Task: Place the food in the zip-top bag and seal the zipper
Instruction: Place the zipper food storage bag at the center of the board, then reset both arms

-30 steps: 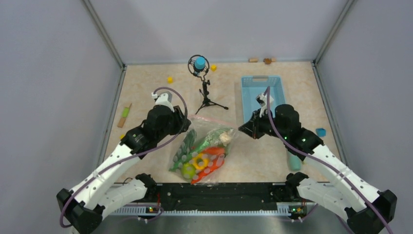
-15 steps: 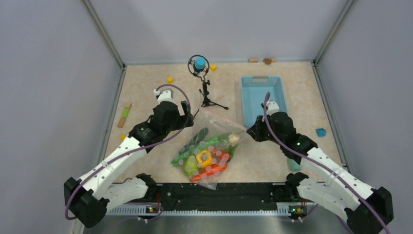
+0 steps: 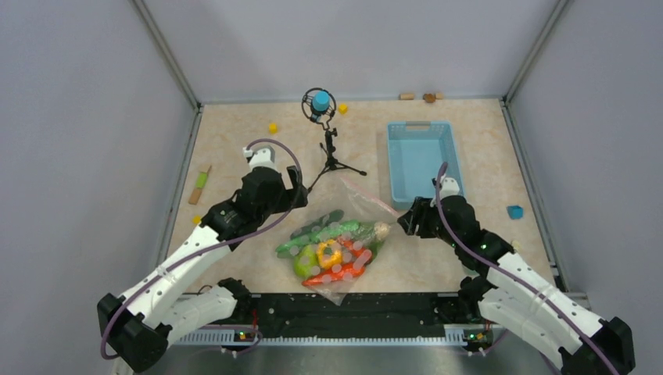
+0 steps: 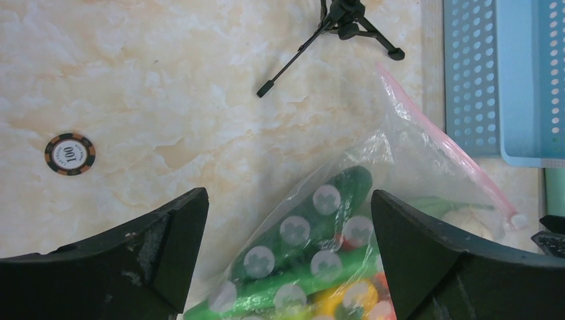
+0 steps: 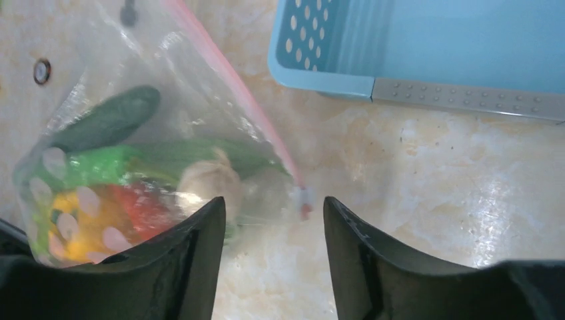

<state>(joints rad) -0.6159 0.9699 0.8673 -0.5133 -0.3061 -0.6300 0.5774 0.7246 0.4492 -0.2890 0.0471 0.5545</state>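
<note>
status: the zip-top bag (image 3: 336,250) lies flat on the table between the two arms, near the front edge, just left of the blue basket (image 3: 422,160). the food is inside it: we can make out a cucumber (image 4: 313,220), the mushroom (image 5: 210,180), the yellow pepper (image 3: 328,254), the red pepper (image 5: 143,207), the carrot (image 3: 332,275) and the pear (image 3: 305,263), all behind the dotted film. the zipper (image 5: 233,87) runs as one straight pink line along the far-right edge of the bag, with a small pale tab at its near end. to us it reads as closed along its whole length, though we can't confirm the seal from these views. the left gripper (image 4: 286,200) hovers over the bag's left side with its jaws spread wide and nothing between them. the right gripper (image 5: 273,203) sits at the zipper's tab end with its jaws parted. the tab shows in the gap between them but isn't pinched. so neither arm holds the bag. our call: loading is done and sealing is done or very nearly so. what's left is at most a check of the strip. a green-and-tan stick (image 3: 202,184) by the left wall and small brown bits (image 3: 428,98) at the far edge are too small for us to identify.
</note>
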